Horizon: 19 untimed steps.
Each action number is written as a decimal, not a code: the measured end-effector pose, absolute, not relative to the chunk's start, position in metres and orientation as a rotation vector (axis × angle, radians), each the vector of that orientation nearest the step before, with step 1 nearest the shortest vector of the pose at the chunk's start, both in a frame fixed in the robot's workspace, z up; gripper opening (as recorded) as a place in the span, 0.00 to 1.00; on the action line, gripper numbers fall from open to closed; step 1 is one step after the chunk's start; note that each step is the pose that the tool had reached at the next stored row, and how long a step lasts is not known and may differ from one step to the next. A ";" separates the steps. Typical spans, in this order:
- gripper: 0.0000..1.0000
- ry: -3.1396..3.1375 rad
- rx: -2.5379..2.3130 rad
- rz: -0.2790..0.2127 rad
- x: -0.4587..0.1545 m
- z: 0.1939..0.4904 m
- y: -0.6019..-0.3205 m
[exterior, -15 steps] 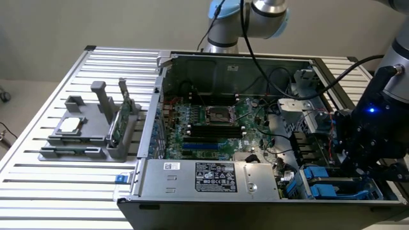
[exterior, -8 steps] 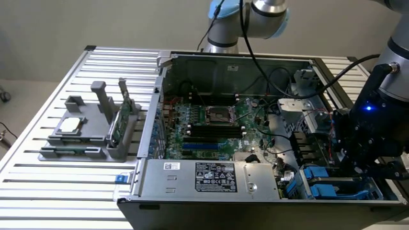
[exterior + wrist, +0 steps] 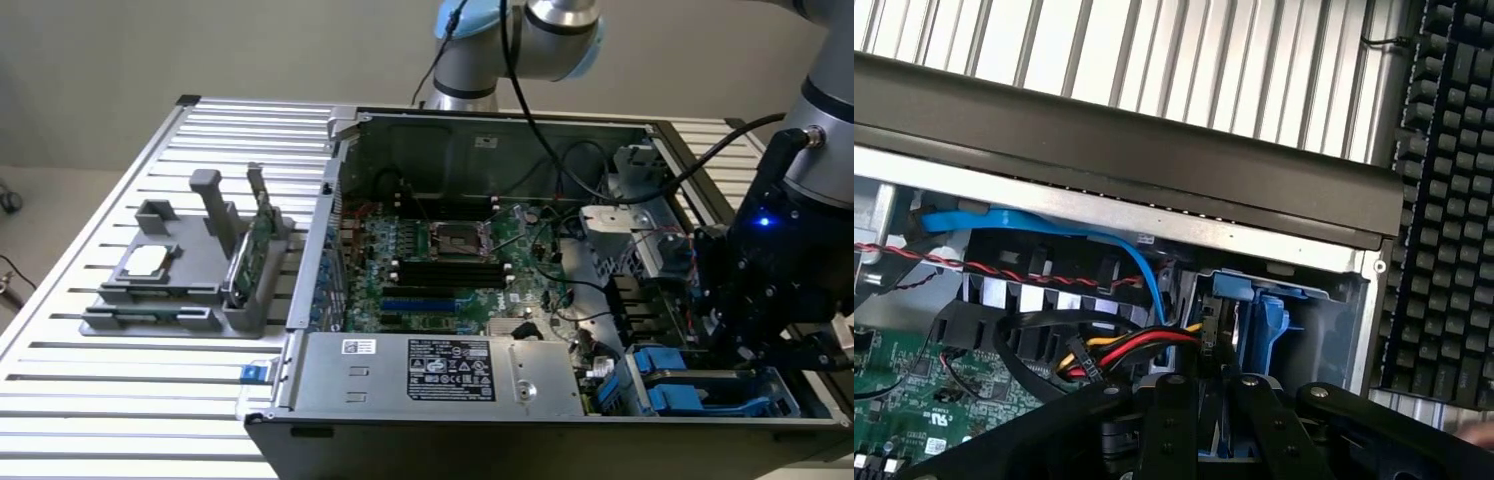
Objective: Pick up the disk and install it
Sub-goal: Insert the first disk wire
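Robot gripper lowered into an open computer case on a desk.
Whether it is spread or pinching cannot be told; the blue-framed disk sits just beneath it.

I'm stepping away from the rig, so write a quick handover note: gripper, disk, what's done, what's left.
Gripper: down inside the open computer case, at the drive bay on the exterior view's right.
Disk: blue carrier stands in that bay, directly under the gripper.
Done: disk brought to the bay.
Left: can't tell whether it is fully seated, or whether the gripper still holds it, so check both.
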State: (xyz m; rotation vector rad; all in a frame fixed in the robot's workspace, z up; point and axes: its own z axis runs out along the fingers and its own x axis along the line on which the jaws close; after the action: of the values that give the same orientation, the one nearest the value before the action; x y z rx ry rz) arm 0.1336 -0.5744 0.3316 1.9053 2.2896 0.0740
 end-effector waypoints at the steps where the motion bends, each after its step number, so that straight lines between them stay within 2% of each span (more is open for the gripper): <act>1: 0.19 2.284 1.908 0.070 0.134 0.332 -0.574; 19: 0.19 2.221 1.941 0.060 0.130 0.328 -0.569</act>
State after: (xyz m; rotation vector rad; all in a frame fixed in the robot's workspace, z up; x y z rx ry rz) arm 0.1296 -0.5692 0.3279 1.9411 2.2206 0.0597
